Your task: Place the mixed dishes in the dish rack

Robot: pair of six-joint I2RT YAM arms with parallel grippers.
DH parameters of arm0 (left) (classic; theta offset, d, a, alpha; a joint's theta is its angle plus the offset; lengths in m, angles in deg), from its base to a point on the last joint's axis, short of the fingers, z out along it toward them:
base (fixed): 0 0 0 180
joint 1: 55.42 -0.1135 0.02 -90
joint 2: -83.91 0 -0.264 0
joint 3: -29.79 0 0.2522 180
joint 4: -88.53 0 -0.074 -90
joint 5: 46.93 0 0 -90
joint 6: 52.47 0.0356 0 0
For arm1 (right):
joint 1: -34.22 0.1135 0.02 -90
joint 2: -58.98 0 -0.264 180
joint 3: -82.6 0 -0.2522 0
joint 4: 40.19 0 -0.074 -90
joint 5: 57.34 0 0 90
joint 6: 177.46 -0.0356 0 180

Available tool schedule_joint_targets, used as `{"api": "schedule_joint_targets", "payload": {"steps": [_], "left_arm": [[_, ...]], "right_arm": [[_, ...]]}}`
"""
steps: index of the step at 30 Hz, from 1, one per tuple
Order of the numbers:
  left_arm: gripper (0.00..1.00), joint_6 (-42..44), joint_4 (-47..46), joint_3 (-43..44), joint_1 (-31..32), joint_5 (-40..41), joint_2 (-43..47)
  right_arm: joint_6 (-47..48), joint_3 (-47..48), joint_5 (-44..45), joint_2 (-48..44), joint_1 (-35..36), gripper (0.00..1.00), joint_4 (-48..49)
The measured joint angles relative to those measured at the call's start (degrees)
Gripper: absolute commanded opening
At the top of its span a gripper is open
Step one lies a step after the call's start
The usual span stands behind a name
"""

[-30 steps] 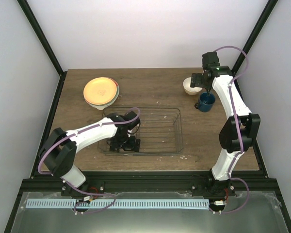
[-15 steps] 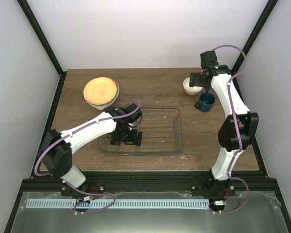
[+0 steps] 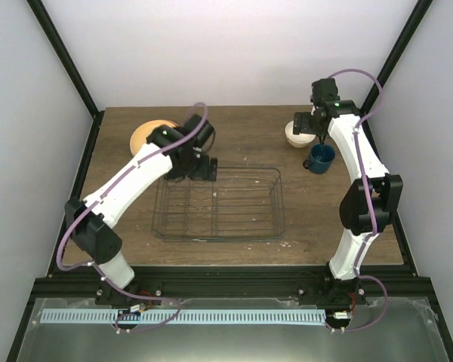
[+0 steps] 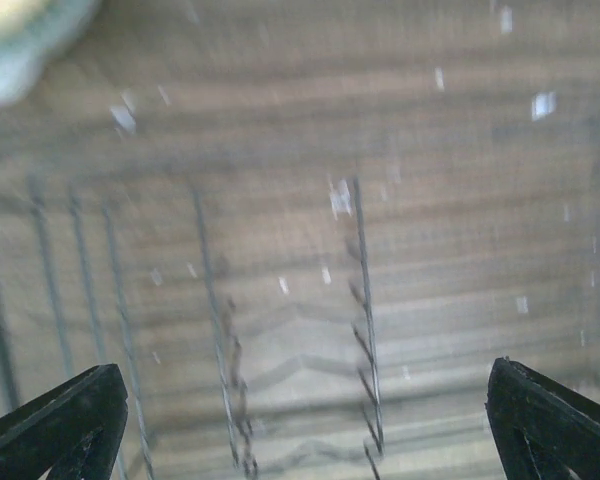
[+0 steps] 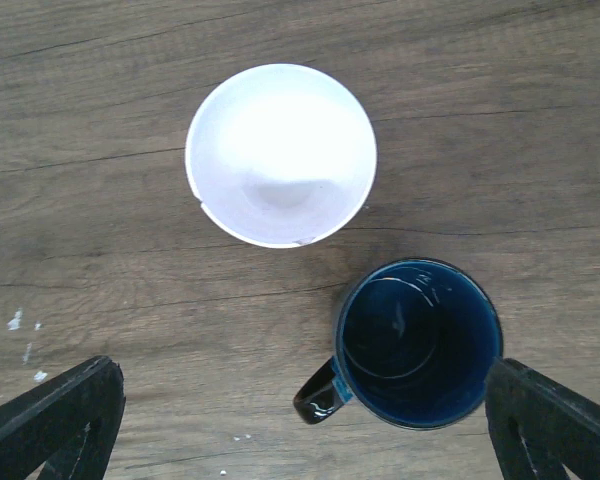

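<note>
The wire dish rack [image 3: 234, 207] lies mid-table with bare wires. At back left a stack of plates [image 3: 145, 136], orange-yellow on top, is partly hidden by my left arm. My left gripper [image 3: 200, 168] hangs open over the rack's back-left edge. In the left wrist view the rack wires [image 4: 362, 330] run below the empty gripper [image 4: 305, 430], and the plate stack's rim [image 4: 15, 45] shows at top left. At back right my right gripper [image 3: 315, 130] is open above the cream bowl [image 5: 280, 155] and the dark blue mug [image 5: 420, 345], touching neither.
Black frame posts and pale walls close in the wooden table [image 3: 241, 124]. The mug's handle [image 5: 320, 392] points toward the near left in the right wrist view. White flecks dot the wood near the rack's front [image 3: 287, 243].
My left arm has swung from low inside the rack's front-left part to its back-left edge, close to the plates. The right gripper has barely shifted above bowl and mug.
</note>
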Motion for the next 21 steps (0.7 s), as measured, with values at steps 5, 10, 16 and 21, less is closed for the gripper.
{"api": "schedule_joint_targets", "payload": {"steps": [5, 10, 16, 21], "left_arm": [[1.00, 5.60, -1.79, 11.91, -6.43, 7.39, -6.08], [1.00, 9.79, -5.01, 20.79, -12.59, 9.97, -11.93], [1.00, 12.90, -5.99, 28.59, -17.68, 12.07, -18.32], [1.00, 17.35, -9.27, 26.77, -18.12, 12.70, -18.05]], "right_arm": [[0.96, 0.28, -2.64, 0.52, 0.11, 0.96, 0.26], [2.45, 0.28, -2.47, 1.27, 1.66, 0.96, 1.05], [4.02, 0.31, -0.02, 2.16, 5.01, 1.00, 2.78], [5.16, 0.92, 1.64, 3.39, 5.75, 1.00, 4.11]]}}
